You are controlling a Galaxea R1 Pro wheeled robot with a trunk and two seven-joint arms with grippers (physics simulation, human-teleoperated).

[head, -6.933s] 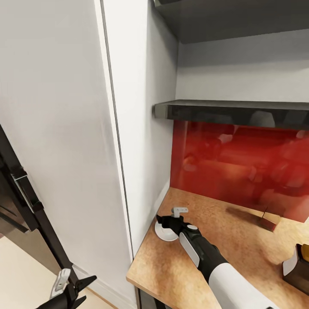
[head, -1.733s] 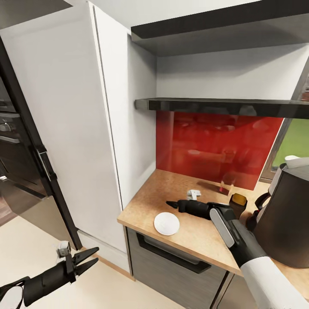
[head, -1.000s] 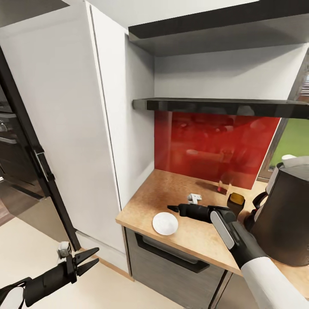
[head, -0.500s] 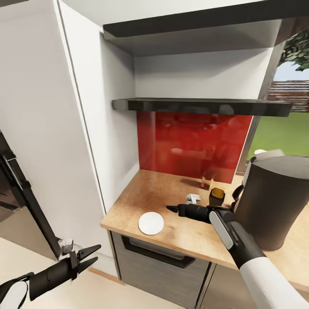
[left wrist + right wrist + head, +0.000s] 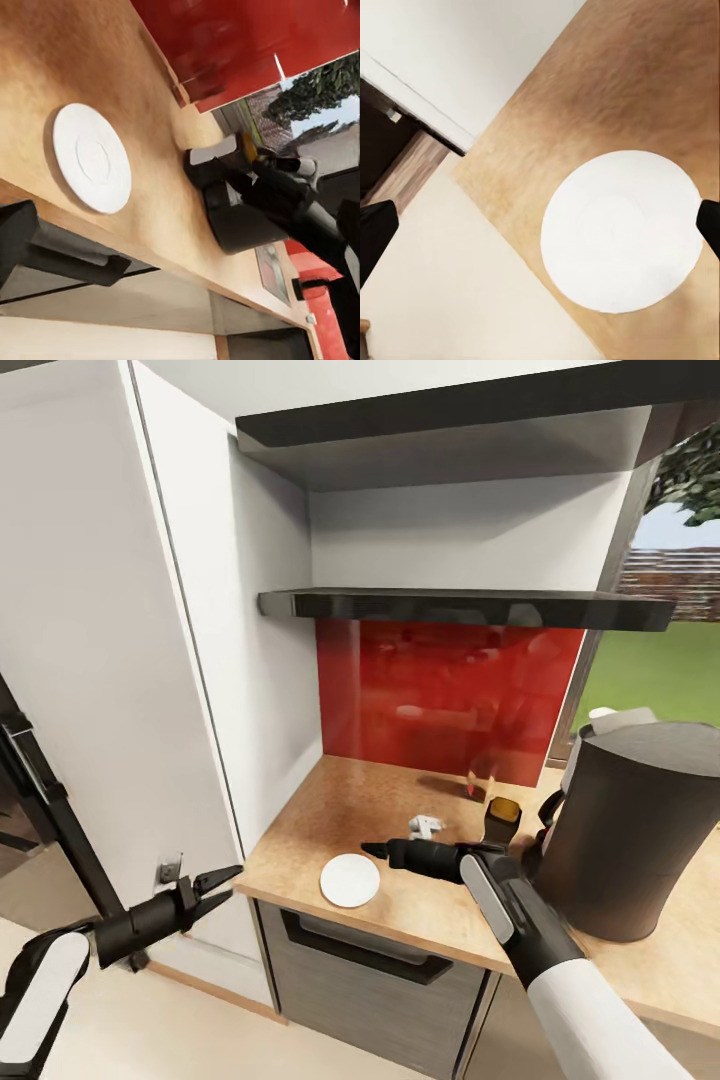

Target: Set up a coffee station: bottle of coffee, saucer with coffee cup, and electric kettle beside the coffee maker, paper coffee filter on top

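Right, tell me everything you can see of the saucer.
The saucer is a small, flat, round white plate with a faint inner ring, matte and bare, with nothing on it. It lies flat on the tan speckled countertop, close to the front edge near the counter's left end. The right gripper hovers just beside it, not touching. The coffee cup lies apart, further back. The coffee maker stands well to its right.

Domestic kitchen: tan countertop (image 5: 380, 810) over grey cabinet fronts (image 5: 390, 980), red splashback (image 5: 440, 700) at 12 o'clock, coffee maker (image 5: 625, 830) at 3 o'clock
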